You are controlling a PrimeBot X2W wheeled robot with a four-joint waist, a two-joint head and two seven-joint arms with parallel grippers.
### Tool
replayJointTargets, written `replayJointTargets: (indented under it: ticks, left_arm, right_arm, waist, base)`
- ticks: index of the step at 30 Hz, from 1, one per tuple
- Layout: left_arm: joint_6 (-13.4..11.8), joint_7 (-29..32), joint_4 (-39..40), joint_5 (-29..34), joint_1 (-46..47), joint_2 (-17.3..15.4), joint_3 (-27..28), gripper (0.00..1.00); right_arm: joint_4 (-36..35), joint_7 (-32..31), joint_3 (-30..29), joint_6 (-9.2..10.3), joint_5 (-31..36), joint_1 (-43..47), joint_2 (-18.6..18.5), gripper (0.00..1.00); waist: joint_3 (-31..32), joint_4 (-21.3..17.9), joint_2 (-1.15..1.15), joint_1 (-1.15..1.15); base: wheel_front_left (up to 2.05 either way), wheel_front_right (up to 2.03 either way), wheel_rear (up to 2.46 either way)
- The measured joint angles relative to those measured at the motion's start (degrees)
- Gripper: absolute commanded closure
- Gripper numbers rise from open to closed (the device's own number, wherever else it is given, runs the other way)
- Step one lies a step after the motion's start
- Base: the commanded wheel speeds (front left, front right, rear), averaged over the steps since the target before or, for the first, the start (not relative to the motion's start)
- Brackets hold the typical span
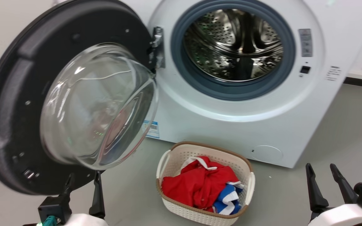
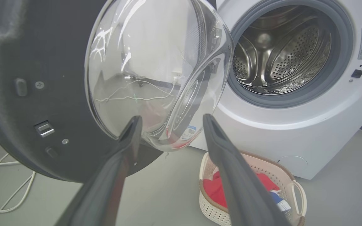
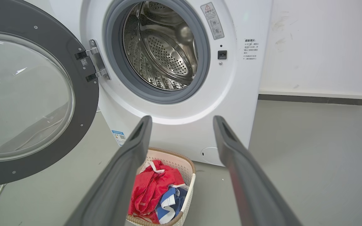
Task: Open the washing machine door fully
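Left pincer (image 1: pixel 84 175) spread and empty, tips just below the lower edge of the washing machine door (image 1: pixel 11 94), near its bulging glass window (image 1: pixel 99 106), contact unclear; right pincer (image 1: pixel 320 166) likewise spread, holding nothing, well off to the right above the floor (image 1: pixel 341 125). Door swung out leftward on its hinge (image 1: pixel 156 47), inner face toward the head camera, steel drum (image 1: pixel 234 44) of the washing machine (image 1: pixel 231 125) exposed, with a cream basket (image 1: pixel 200 145) of red and blue clothes (image 1: pixel 200 185) on the floor just before it

Left hand (image 1: pixel 84 175) and right hand (image 1: pixel 320 165) hold their fingers apart, empty.
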State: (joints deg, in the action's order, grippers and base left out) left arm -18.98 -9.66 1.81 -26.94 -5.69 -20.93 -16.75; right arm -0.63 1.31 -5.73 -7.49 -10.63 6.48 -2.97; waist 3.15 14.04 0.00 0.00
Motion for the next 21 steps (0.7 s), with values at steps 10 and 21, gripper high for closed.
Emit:
replayJointTargets:
  ticks: [10, 21]
  left_arm:
    - [0.82, -0.21, -2.55, 1.45, 2.6, 1.55, -3.16, 0.0]
    - [1.12, -1.37, -6.5, 1.65, 4.26, 2.87, -4.38, 0.0]
  right_arm:
    - [-1.11, -1.2, 1.94, 0.0, 1.42, -0.08, 0.04, 0.0]
    - [-2.21, -1.88, 2.6, 0.0, 1.54, -0.13, -0.7, 0.0]
  waist:
    - [0.04, -7.83, 0.0, 0.0]
    - [-0.58, -15.92, 0.0, 0.0]
  base:
    - [0.0, 0.0, 0.0]
    - [0.0, 0.0, 0.0]
